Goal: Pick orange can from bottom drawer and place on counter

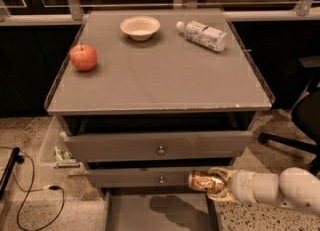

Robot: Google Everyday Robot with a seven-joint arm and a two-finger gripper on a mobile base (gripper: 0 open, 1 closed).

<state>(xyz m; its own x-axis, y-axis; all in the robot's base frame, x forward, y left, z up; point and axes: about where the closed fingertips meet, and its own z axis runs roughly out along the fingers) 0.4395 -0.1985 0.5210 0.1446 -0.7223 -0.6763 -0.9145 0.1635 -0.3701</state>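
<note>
The orange can (204,181) lies on its side, held in my gripper (214,182), which reaches in from the lower right on a white arm. It hangs a little above the open bottom drawer (160,213), a flat grey tray, and in front of the middle drawer's front. The can's shadow falls on the tray floor. The counter (165,70) is the broad grey cabinet top above.
On the counter stand a red apple (83,57) at the left, a white bowl (140,27) at the back, and a white-labelled plastic bottle (202,35) lying at the back right. Two upper drawers are slightly open. A black chair base (295,135) stands right; cables lie left.
</note>
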